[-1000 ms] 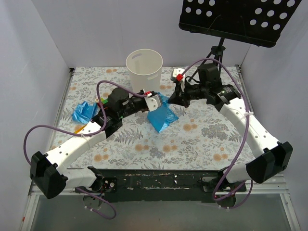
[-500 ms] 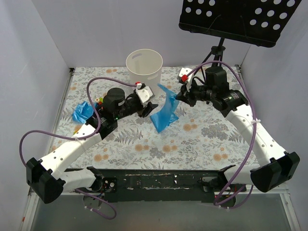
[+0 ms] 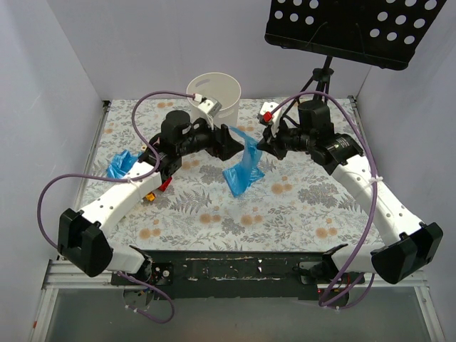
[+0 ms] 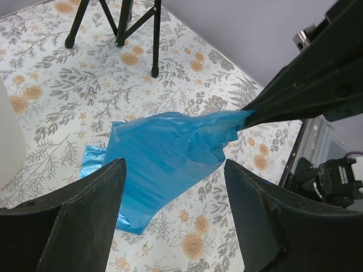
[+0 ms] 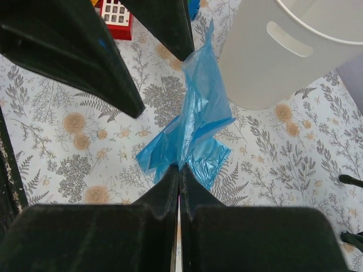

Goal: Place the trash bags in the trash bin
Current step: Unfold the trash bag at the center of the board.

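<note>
Right wrist view shows the right gripper (image 5: pixel 179 170) with its black fingers (image 5: pixel 164 198) pressed tight together, pinching a corner of the thin blue trash bag (image 5: pixel 198 113). The film is glossy, half see-through and creased into loose folds. From the pinch it runs toward the bin (image 5: pixel 283 56), and its lower part spreads flat on the flower-printed tabletop (image 5: pixel 68 124).

The left gripper (image 4: pixel 174 170) faces the bag with its fingers (image 4: pixel 85 221) spread wide, holding nothing. One fingertip is just beside the bag's upper edge, and I cannot tell whether they touch.

From above, the bag (image 3: pixel 242 167) hangs between the two grippers, just in front of the bin (image 3: pixel 214 100) and outside it. The bin is cream-white, round, smooth-walled and slightly tapered, with a slot-shaped handle hole under the rim.

A second blue bag (image 3: pixel 125 164) lies crumpled at the left of the tabletop, beside the left arm. A black perforated music stand (image 3: pixel 342 28) rises at the far right corner.
</note>
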You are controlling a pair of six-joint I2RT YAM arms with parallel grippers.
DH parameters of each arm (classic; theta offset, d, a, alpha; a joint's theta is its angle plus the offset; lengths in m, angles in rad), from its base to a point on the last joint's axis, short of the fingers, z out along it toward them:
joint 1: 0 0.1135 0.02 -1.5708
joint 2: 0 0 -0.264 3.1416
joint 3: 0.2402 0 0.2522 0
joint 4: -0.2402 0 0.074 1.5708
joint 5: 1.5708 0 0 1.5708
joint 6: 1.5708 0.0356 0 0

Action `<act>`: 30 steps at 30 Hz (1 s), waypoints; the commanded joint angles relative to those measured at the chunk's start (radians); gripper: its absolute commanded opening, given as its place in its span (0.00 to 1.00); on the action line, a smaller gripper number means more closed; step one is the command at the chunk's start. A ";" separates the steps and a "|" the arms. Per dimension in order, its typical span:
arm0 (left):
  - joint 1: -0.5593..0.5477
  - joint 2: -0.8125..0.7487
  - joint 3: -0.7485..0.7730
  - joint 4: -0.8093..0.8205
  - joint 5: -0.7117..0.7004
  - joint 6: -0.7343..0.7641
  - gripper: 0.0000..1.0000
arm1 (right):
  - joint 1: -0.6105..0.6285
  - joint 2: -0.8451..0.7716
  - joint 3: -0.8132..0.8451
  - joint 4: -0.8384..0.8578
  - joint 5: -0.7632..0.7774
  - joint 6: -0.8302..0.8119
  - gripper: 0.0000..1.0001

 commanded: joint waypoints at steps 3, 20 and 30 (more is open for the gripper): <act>0.043 0.001 0.054 0.022 0.083 -0.173 0.63 | 0.018 0.002 0.034 0.056 0.023 0.024 0.01; 0.057 0.125 0.114 0.133 0.244 -0.190 0.28 | 0.029 0.004 0.030 0.062 0.026 0.032 0.01; 0.060 0.122 0.109 0.153 0.269 -0.138 0.01 | 0.030 0.013 0.022 0.062 0.018 0.035 0.01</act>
